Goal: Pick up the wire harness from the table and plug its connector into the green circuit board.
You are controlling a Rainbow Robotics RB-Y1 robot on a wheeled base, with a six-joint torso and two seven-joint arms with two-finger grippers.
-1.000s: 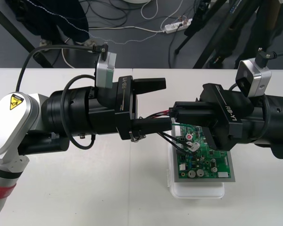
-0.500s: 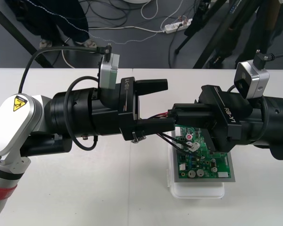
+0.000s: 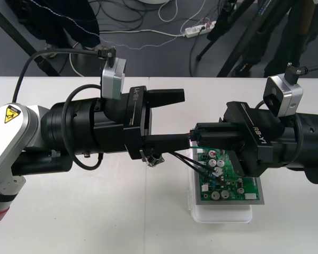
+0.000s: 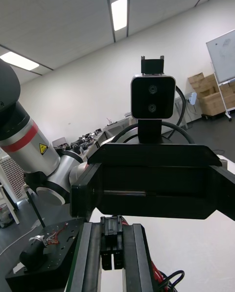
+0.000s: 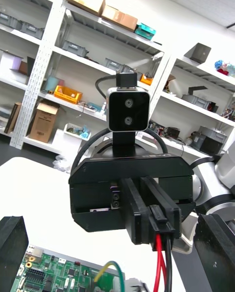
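The circuit board (image 3: 230, 182) sits on its base (image 3: 222, 214) on the table (image 3: 95, 211), toward the robot's right. The left gripper (image 3: 175, 119) and right gripper (image 3: 197, 135) meet tip to tip above the board's far left corner. The harness (image 5: 159, 260) hangs between them.

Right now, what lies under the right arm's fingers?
The green board on its white base lies there. The right fingers, shut on the plug, cover the board's far edge, so what is on that part cannot be seen.
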